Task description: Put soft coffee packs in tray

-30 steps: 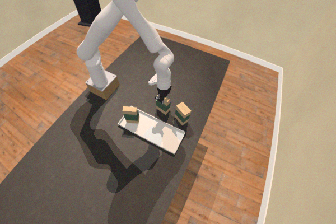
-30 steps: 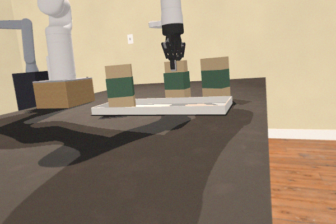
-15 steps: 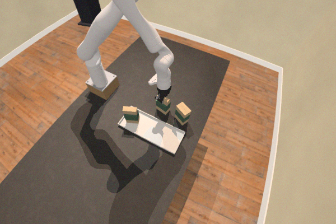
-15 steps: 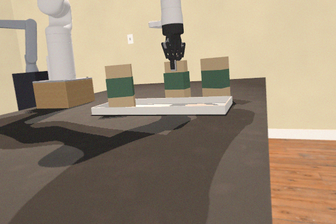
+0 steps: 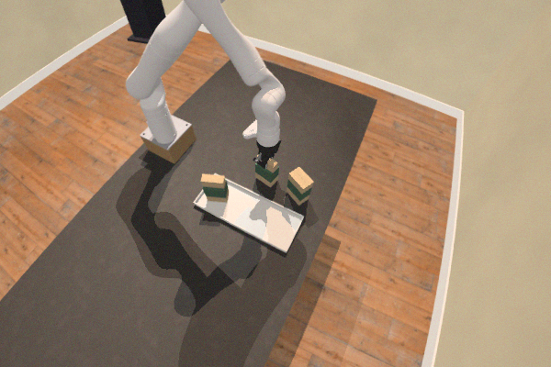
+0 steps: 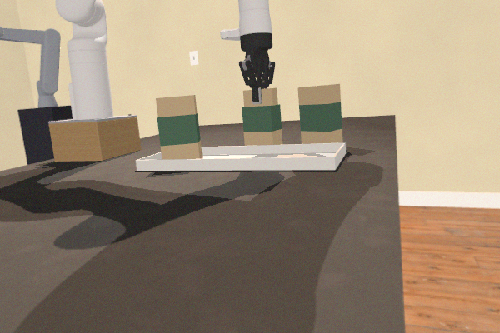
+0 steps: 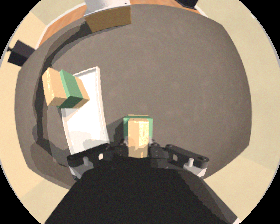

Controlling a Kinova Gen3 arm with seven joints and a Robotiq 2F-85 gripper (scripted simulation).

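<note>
1. Packs: three upright tan blocks, each with a green band round the middle.
2. Middle pack (image 6: pixel 262 118) stands on the worktop (image 6: pixel 250 250) just behind the tray (image 6: pixel 233 163), between the other two. Its tan top looks narrower than the banded part below.
3. Pincer (image 6: pixel 257 97) comes straight down from above and is clenched on the top of the middle pack; one dark finger (image 6: pixel 255 93) lies against the near tan face.
4. Wrist view: middle pack top (image 7: pixel 138 137) sits between the two fingers, green band beyond it.
5. Right pack (image 6: pixel 320 113) stands on the worktop behind the tray's right end, near the middle pack but apart from it.
6. Left pack (image 5: pixel 214 186) stands upright in the tray's left end.
7. Tray: white, shallow, rectangular; rest of its floor (image 5: pixel 266 220) is bare.
</note>
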